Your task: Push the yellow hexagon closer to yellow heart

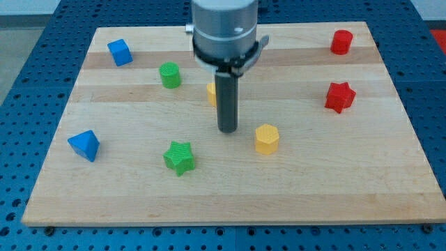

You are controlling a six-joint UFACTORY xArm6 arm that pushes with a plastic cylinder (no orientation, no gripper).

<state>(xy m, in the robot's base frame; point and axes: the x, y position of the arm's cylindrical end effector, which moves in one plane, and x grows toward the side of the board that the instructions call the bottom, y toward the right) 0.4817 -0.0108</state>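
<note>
Midway at best, we judge: the yellow hexagon (266, 138) sits apart from the yellow heart (211, 93) (mostly hidden behind our rod), so the closing push remains. We carry no claw, nothing to spread or pinch; my tip (227, 130) rests just to the view's left of the hexagon, between both blocks, touching neither.

So the arm's basically a chunky silver-grey cylinder with a black clamp ring and little bolt tabs, then a straight dark rod ending at my tip (228, 130).
</note>
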